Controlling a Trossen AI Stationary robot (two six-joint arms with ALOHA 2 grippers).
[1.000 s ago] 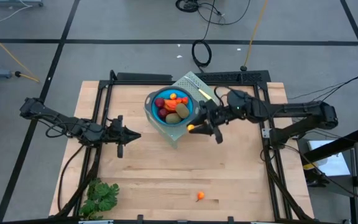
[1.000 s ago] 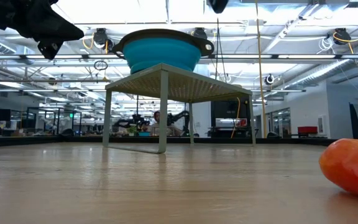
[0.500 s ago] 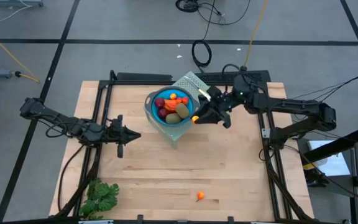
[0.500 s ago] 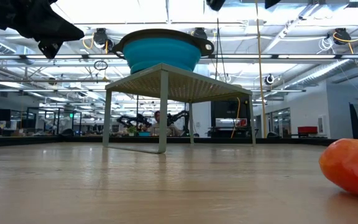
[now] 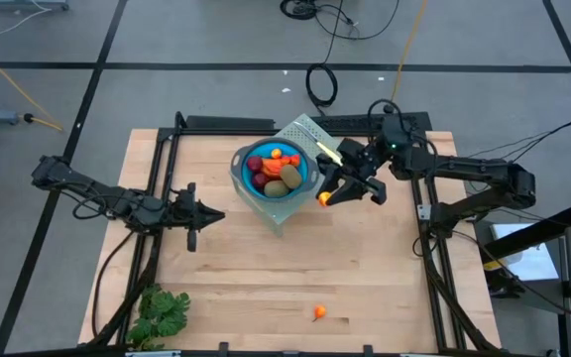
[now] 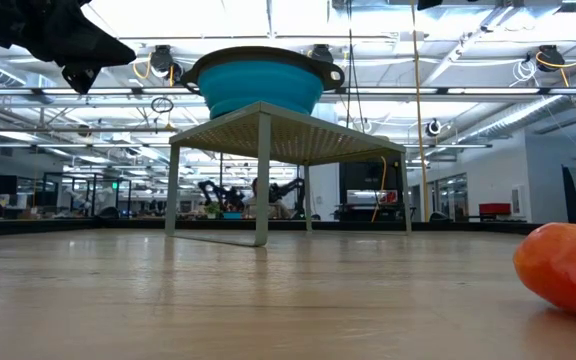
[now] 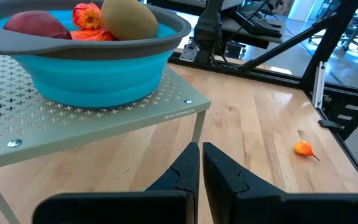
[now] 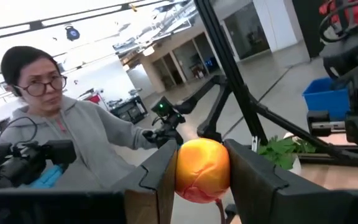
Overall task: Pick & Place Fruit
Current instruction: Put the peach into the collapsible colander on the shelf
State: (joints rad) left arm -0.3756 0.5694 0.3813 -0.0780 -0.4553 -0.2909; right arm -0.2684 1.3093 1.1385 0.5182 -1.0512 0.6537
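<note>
Small orange fruit (image 8: 202, 169), pinched tight between the right gripper's (image 5: 337, 192) fingers, now just off the blue bowl's (image 5: 241, 177) right rim, up near the table's (image 5: 385, 278) far edge. Moved a bit over the last second: was already up by the bowl's right rim, then eased a little higher and to the right, wrist rolled so its camera looks level out into the room at a person (image 8: 55, 134) instead of down. Looks like lining up for the drop rather than dropping yet, not over the bowl's opening at this point.

Bowl already loaded: dark-red ball (image 5: 256, 165), olive-brown oval (image 5: 290, 176), little orange bits, all up on the rack. Another tiny orange piece (image 5: 319, 312) sitting alone near the table's front edge, so one more trip probably needed. Leafy green bunch (image 5: 162, 312) at the front-left corner, untouched.

Left gripper (image 5: 213, 215) parked left of the bowl, fingers shut on nothing.
</note>
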